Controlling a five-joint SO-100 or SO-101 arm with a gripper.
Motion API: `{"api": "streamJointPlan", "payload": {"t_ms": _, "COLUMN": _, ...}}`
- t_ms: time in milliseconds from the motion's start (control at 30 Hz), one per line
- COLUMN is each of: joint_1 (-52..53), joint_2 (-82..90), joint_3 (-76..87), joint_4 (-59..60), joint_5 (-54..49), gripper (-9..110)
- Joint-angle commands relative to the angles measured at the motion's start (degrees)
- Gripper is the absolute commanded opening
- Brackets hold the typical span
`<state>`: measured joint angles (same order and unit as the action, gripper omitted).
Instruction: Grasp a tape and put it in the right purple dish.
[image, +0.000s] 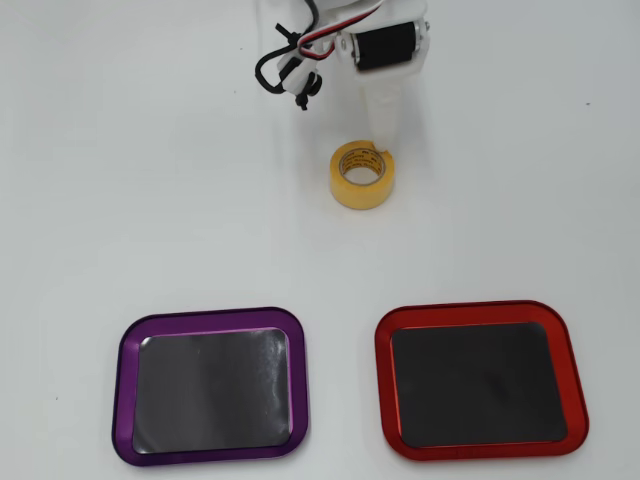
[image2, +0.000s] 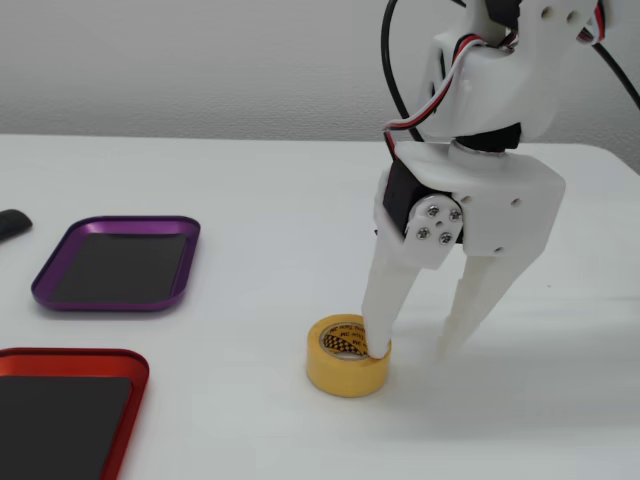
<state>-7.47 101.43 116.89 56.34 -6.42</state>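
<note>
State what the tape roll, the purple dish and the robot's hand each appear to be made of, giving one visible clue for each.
The tape roll: glossy amber plastic film, likely on a cardboard core, judging by the printed inner ring. The purple dish: probably anodised metal, given its shiny coloured rim, with a dark matte lining. The hand: matte white plastic, possibly printed, fastened with small metal screws.

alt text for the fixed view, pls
A white robot gripper reaches down with fingers apart, one finger at the rim of a yellow tape roll on a white table. A purple dish and red dish sit left.
</note>
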Motion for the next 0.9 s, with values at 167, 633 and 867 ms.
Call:
{"api": "streamJointPlan", "payload": {"t_ms": 167, "joint_1": 0.26, "joint_2": -6.15, "joint_3": -1.76, "joint_4": -4.31, "joint_5": -1.05, "gripper": 14}}
{"api": "streamJointPlan", "payload": {"t_ms": 633, "joint_1": 3.08, "joint_2": -6.24, "joint_3": -3.25, "joint_4": -3.34, "joint_5": -0.97, "gripper": 14}}
{"api": "streamJointPlan", "payload": {"t_ms": 867, "joint_1": 2.37, "joint_2": -6.15, "joint_3": -11.16, "joint_4": 4.66, "joint_5": -0.97, "gripper": 14}}
